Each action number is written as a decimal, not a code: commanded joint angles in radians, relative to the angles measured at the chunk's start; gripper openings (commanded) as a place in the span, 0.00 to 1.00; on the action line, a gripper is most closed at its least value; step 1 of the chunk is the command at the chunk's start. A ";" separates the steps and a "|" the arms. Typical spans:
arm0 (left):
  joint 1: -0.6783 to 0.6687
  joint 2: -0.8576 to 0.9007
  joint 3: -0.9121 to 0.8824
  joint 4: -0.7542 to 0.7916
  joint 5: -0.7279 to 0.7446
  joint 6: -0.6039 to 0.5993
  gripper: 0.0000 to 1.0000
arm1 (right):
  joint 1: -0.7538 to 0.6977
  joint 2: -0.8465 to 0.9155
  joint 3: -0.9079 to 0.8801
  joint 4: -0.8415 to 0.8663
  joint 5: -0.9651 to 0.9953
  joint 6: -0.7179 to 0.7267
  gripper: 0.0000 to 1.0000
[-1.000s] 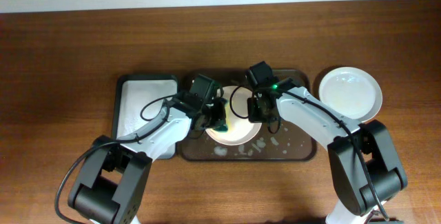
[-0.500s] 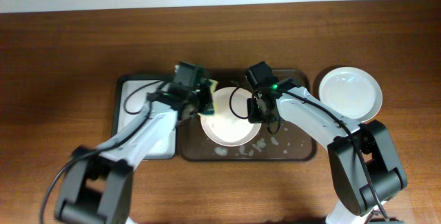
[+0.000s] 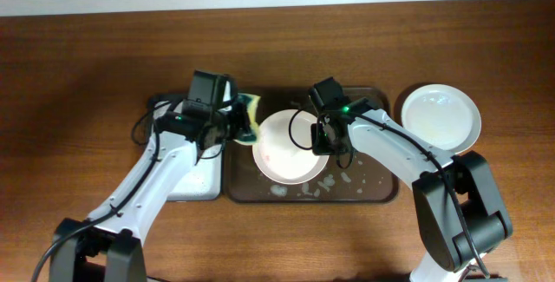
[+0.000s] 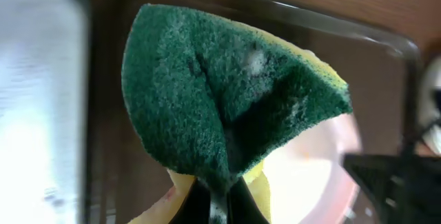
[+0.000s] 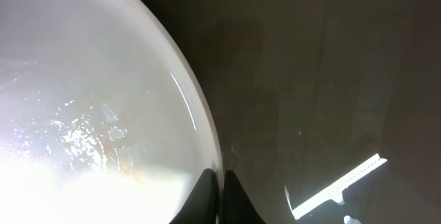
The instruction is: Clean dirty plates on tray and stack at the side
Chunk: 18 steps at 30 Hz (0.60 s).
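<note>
A pinkish white plate (image 3: 284,150) lies on the dark brown tray (image 3: 368,191), with a faint reddish trace on its left part. My right gripper (image 3: 324,140) is shut on the plate's right rim (image 5: 207,148). My left gripper (image 3: 227,122) is shut on a green and yellow sponge (image 3: 250,116), held above the tray's left end, just left of the plate. In the left wrist view the sponge (image 4: 227,107) fills the middle of the frame, pinched between the fingers (image 4: 219,207). A white plate (image 3: 440,118) sits on the table right of the tray. No pale green plate shows.
A black tray with a white foamy inside (image 3: 178,156) lies left of the brown tray, under my left arm. Foam and water spots (image 3: 347,180) lie on the brown tray's floor. Bare wooden table surrounds both trays.
My left gripper has lifted the sponge off the plate and moved it left and up toward the tray's left end. The right gripper and plate have stayed in place.
</note>
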 commanded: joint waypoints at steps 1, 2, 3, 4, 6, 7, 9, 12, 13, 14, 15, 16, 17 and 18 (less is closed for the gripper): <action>-0.044 0.052 0.003 0.037 0.070 -0.027 0.00 | -0.005 0.011 -0.007 -0.012 0.013 -0.006 0.04; -0.053 0.070 0.002 0.042 0.077 -0.048 0.00 | -0.005 0.011 -0.007 -0.012 0.014 -0.006 0.04; -0.060 0.093 0.002 0.051 0.100 -0.057 0.00 | -0.005 0.011 -0.007 -0.012 0.014 -0.006 0.04; -0.068 0.124 0.002 0.076 0.145 -0.057 0.00 | -0.005 0.011 -0.007 -0.012 0.014 -0.006 0.04; -0.082 0.170 0.002 0.110 0.197 -0.080 0.00 | -0.005 0.011 -0.007 -0.011 0.013 -0.006 0.04; -0.090 0.197 0.002 0.127 0.213 -0.102 0.00 | -0.005 0.011 -0.007 -0.011 0.013 -0.006 0.04; -0.102 0.245 0.002 0.158 0.259 -0.109 0.00 | -0.005 0.011 -0.007 -0.012 0.013 -0.006 0.04; -0.121 0.292 0.002 0.164 0.270 -0.109 0.00 | -0.005 0.011 -0.007 -0.013 0.013 -0.006 0.04; -0.126 0.307 0.002 0.163 0.267 -0.109 0.00 | -0.005 0.011 -0.007 -0.013 0.014 -0.006 0.04; -0.128 0.319 0.002 0.160 0.267 -0.109 0.00 | -0.005 0.011 -0.007 -0.013 0.014 -0.006 0.04; -0.128 0.323 0.002 0.156 0.266 -0.109 0.00 | -0.005 0.011 -0.007 -0.013 0.014 -0.006 0.04; -0.128 0.328 0.002 0.148 0.260 -0.109 0.00 | -0.005 0.011 -0.007 -0.013 0.014 -0.006 0.04; -0.127 0.328 0.002 0.129 0.237 -0.109 0.00 | -0.005 0.011 -0.007 -0.013 0.014 -0.006 0.04; -0.127 0.328 0.002 0.108 0.203 -0.109 0.00 | -0.005 0.011 -0.007 -0.013 0.014 -0.006 0.04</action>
